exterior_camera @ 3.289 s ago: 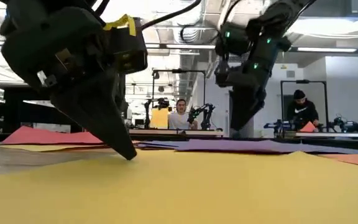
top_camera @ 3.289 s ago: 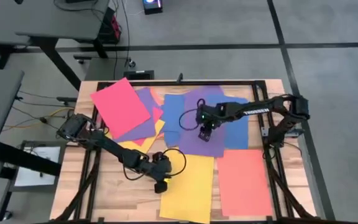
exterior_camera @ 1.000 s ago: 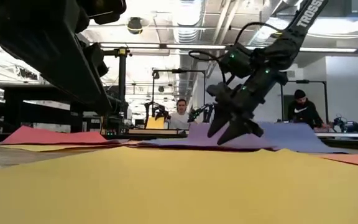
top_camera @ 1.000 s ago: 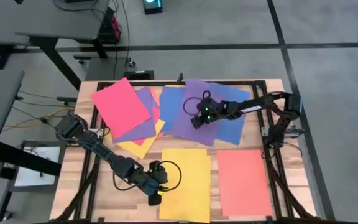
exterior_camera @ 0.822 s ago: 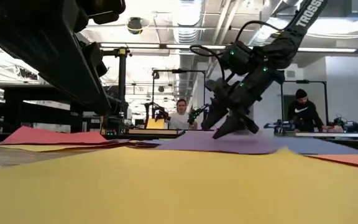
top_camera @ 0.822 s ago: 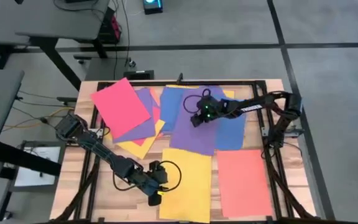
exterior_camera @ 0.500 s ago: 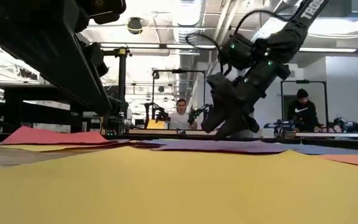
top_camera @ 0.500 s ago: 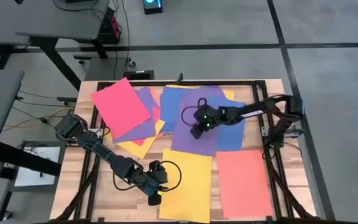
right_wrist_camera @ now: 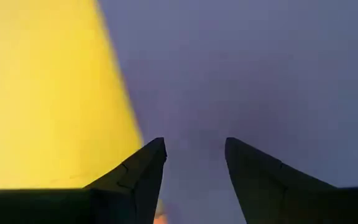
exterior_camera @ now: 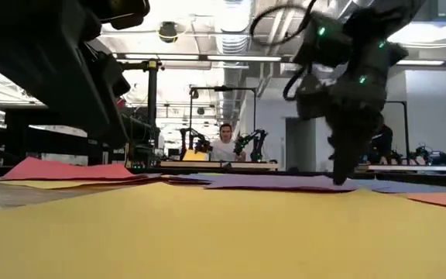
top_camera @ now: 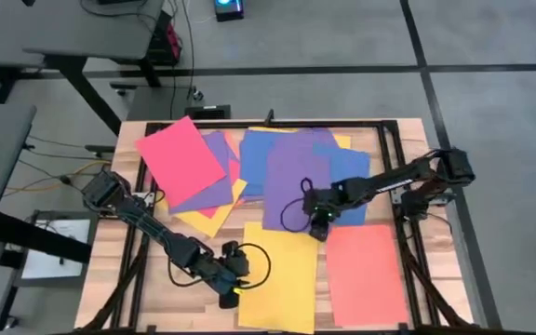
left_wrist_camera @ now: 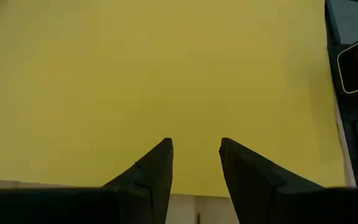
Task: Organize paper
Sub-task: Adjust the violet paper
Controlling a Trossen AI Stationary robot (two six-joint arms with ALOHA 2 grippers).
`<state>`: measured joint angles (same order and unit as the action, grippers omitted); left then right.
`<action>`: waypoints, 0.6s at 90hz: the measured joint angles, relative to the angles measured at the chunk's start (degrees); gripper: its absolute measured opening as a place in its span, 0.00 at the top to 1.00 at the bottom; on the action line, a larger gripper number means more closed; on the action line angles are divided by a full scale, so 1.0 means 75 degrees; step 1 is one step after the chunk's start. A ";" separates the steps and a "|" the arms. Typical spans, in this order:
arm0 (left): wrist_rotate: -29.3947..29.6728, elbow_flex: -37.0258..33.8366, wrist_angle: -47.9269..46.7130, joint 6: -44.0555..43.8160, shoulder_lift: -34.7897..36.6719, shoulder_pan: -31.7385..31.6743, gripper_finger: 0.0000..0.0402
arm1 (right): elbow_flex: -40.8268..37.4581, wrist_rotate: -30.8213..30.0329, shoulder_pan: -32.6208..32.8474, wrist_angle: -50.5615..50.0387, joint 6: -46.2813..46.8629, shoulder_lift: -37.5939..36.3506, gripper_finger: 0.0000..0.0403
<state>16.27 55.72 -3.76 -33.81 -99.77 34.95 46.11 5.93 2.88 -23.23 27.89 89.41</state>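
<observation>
Right gripper (top_camera: 319, 226) is down at the near edge of the purple sheet (top_camera: 296, 186), jaws parted, nothing held, yellow sheet (right_wrist_camera: 42, 87) just beside them. Best to press lightly and drag straight. Left gripper (top_camera: 232, 296) waits, jaws apart, at the yellow's edge.

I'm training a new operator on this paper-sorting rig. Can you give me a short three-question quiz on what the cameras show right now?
1. True or false: the right gripper is over the near edge of the purple sheet.
2. Which sheet does the left gripper point at? A) red B) blue C) yellow
3. Fill in: the salmon sheet lies flat on the table, to the ____ of the yellow sheet in the high view.

Key: 1 true. 2 C, the yellow sheet fills the left wrist view, fingers apart. 3 right.
</observation>
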 joint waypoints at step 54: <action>-0.0003 0.0000 -0.0054 -0.0062 0.0000 0.0031 0.71 | -0.0694 -0.0220 0.0391 -0.1120 0.1271 -0.0639 0.59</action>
<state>16.25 55.72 -4.16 -34.27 -99.77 35.18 40.90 4.27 5.81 -31.63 37.43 84.62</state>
